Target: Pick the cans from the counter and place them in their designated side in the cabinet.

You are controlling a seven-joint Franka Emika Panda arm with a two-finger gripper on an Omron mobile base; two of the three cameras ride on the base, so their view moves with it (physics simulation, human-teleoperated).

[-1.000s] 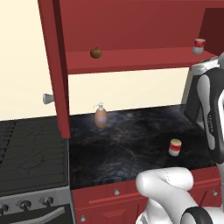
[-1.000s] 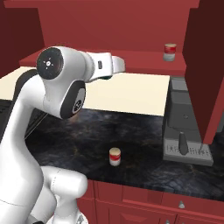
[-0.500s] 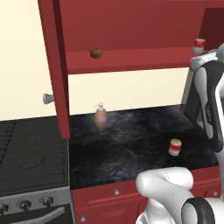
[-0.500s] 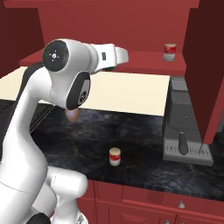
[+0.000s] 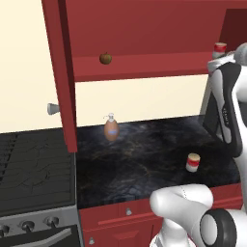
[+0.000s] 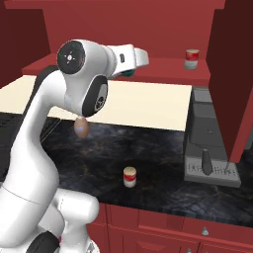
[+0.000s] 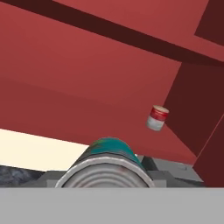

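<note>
Left base view, counter: the black counter (image 5: 144,159) runs across the middle of the frame, and one red-banded can (image 5: 193,162) stands upright on it at centre right, alone.
Left base view, soap bottle: the brown pump soap bottle (image 5: 111,128) stands at the back of the counter, left of centre, well apart from that can.
Left base view, cabinet: the red cabinet (image 5: 144,29) fills the top; a small brown apple (image 5: 105,58) sits on its shelf at upper centre, and a second red-banded can (image 5: 220,49) stands at the upper right edge, just beside the white arm.
Right base view, tool: the arm reaches up to the shelf at upper centre, and a sliver of the teal can (image 6: 129,73) peeks out under the white hand.
Right base view, cans: shelf can (image 6: 191,59) upright at upper right; counter can (image 6: 130,177) at lower centre.
Hand view, tool: the tool (image 7: 109,170) is clenched on the teal can (image 7: 109,151), which lies end-on at bottom centre, its ringed end facing us.
Hand view, shelf: the red-banded can (image 7: 157,118) sits right of centre, looking tilted in this rolled view.
</note>
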